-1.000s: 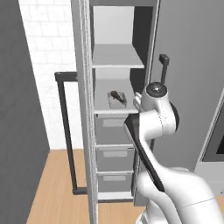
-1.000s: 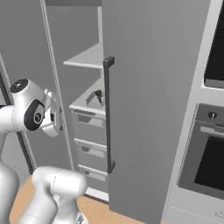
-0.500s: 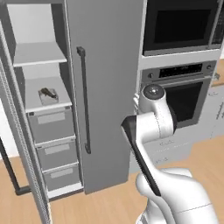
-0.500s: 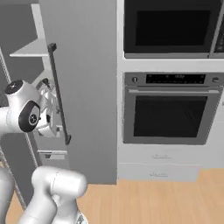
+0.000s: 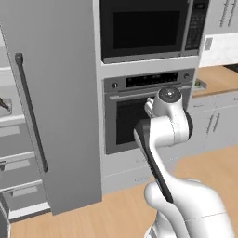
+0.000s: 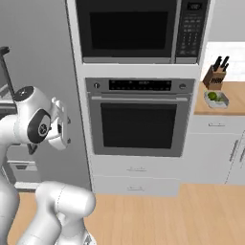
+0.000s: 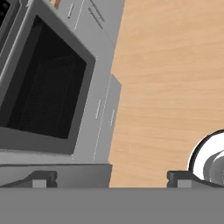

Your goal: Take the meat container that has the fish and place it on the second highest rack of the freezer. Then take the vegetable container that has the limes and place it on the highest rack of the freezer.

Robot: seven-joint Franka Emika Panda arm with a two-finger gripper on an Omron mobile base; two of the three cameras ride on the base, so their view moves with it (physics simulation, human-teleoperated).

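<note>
At the far left of the left base view a sliver of the freezer (image 5: 9, 139) interior shows, its pale shelf carrying the fish (image 5: 4, 104) in its tray, partly cut by the picture edge, so the first container looks delivered. Next comes the freezer's grey door (image 5: 60, 107) with its long black bar handle (image 5: 31, 111). A second ago both base cameras faced straight into the open freezer; half a second ago the oven had slid into view; now the whole scene has shifted again, which means the base has driven and turned to the right, not that anything in the kitchen moved. Right of the door stands the black-fronted oven (image 6: 136, 122) under the microwave (image 6: 136, 28). The gripper (image 7: 107, 177) hangs in front of the oven, its fingertips spread wide with nothing between them, pointing down along the oven front to the wooden floor (image 7: 170, 78). Farthest right, on the wooden counter (image 6: 229, 98) beside the knife block (image 6: 216, 74), sits the container with the limes (image 6: 214, 97), well apart from the arm. Judging from this, the second half of the task is starting: the approach to the limes is the step in hand.
</note>
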